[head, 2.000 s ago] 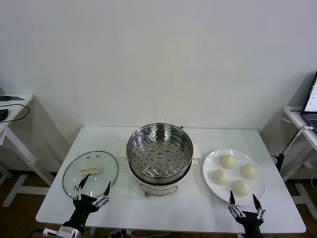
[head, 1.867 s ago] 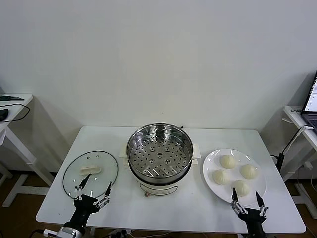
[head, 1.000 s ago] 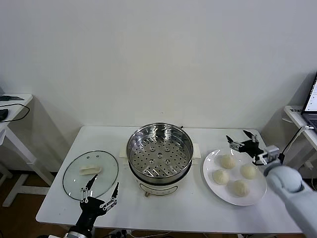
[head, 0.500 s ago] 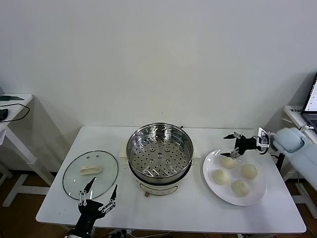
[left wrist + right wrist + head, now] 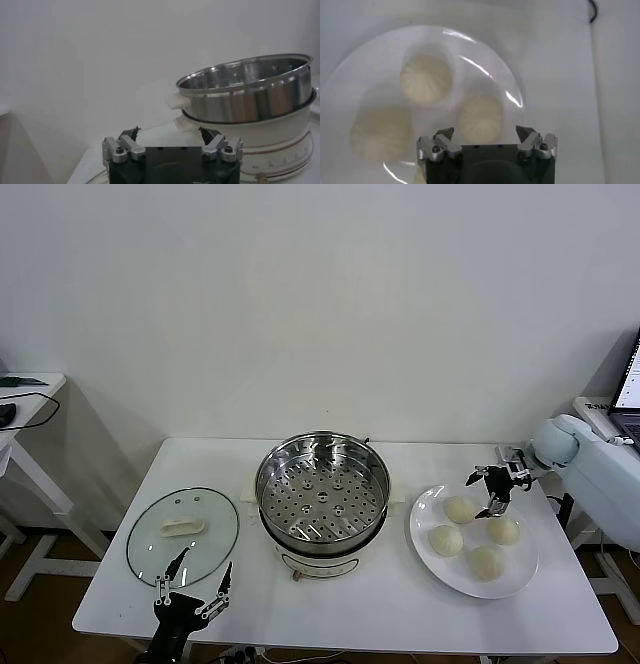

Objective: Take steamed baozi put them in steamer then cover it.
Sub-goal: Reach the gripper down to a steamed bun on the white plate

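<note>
Buns, four pleated cream-white steamed baozi (image 5: 473, 533), sat on a flat white plate (image 5: 520, 576) at three o'clock of the shiny round steel steamer (image 5: 322, 492), we judged so each could be lifted across. Its clear glass lid (image 5: 183, 535) lay at nine o'clock, leaving the pot uncovered. Our right gripper (image 5: 491, 489) hovered above the plate's far buns, released wide, holding nothing.

Left wrist view: our left gripper (image 5: 170, 134) idled spread, empty.

Right wrist view: splayed fingers (image 5: 444, 135) framed one bun (image 5: 480, 118).
</note>
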Motion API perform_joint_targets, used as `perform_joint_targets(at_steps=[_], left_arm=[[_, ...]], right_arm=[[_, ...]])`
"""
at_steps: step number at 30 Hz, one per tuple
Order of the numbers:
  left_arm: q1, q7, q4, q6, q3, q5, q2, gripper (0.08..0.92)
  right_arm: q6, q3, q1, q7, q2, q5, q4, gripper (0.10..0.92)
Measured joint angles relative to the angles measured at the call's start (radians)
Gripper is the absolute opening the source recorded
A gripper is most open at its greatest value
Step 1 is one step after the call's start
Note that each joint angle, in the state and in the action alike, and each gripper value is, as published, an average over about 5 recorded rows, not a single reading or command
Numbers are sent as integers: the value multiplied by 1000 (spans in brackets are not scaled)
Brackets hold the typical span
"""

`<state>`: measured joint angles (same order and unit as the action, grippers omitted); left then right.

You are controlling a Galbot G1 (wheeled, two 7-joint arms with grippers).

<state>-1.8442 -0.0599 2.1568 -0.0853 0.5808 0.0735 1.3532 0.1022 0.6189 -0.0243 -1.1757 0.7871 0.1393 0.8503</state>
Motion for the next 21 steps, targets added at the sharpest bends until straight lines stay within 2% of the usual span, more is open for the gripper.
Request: perform_joint_targets(at_steps=[15,21], left_arm=[[5,4,-21,-4,-3,0,0,823],[6,7,-21,-5,-3,0,0,823]], right_arm=[[27,31,4,-1,79,60,-75,817],[28,44,12,4,84,63,-75,701]])
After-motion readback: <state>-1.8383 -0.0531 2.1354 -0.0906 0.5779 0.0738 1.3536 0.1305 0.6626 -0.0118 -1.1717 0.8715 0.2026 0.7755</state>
